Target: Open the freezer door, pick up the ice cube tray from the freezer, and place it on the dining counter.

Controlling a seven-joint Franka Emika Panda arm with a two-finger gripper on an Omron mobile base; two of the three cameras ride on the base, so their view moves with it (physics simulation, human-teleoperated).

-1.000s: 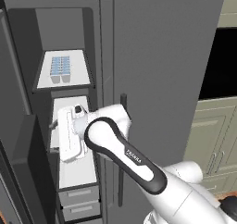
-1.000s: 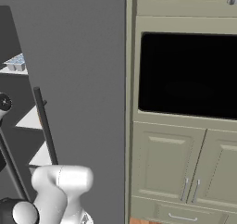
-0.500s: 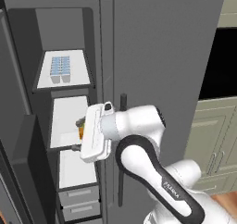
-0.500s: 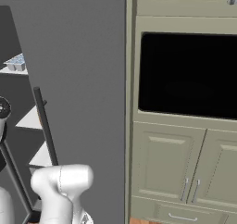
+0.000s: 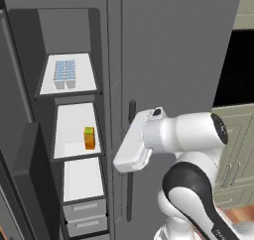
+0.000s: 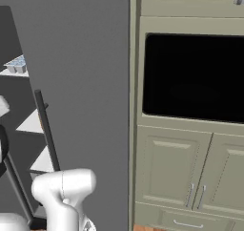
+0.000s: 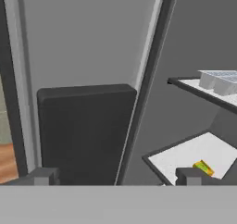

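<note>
Ice cube tray (image 7: 221, 82) cut off, right edge.

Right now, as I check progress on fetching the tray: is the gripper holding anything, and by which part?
Nothing. The gripper is open and empty; the ice cube tray sits on the freezer's top shelf.

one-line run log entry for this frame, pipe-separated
stage: freezer door open, tray not yet picked | pincer: open, empty, facing the door's inner side | ice cube tray: top shelf of freezer | carton: shelf below
</note>
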